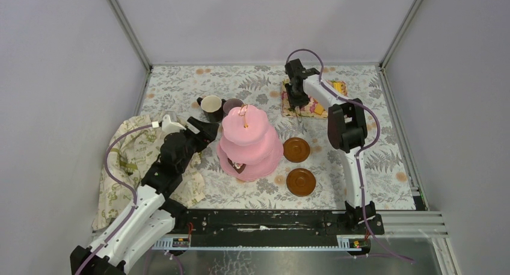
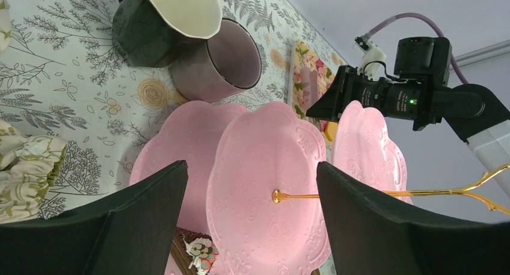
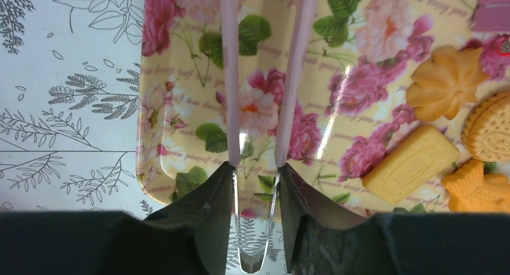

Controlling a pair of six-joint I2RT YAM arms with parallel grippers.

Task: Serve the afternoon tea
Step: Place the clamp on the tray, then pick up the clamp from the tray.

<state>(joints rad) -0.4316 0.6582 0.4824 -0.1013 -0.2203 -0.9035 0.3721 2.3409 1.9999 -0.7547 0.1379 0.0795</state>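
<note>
The pink three-tier cake stand [image 1: 249, 144] with a gold loop handle [image 1: 243, 111] stands mid-table. A dark sweet [image 1: 239, 166] lies on its lowest tier. Two dark mugs [image 1: 211, 107] [image 1: 232, 106] stand just behind it, and two brown saucers [image 1: 296, 149] [image 1: 301, 182] lie to its right. My left gripper [image 1: 204, 130] is open and empty, just left of the stand [image 2: 264, 185]. My right gripper [image 3: 255, 185] is partly open around pink-handled tongs [image 3: 230, 76], held over the floral tray [image 3: 180, 106]. Orange and yellow sweets [image 3: 445, 82] lie at the tray's right end.
The beige leaf-print cloth [image 1: 129, 160] lies bunched at the left under my left arm. The floral tray [image 1: 316, 109] sits at the back right. Grey walls close in the table at the back and both sides.
</note>
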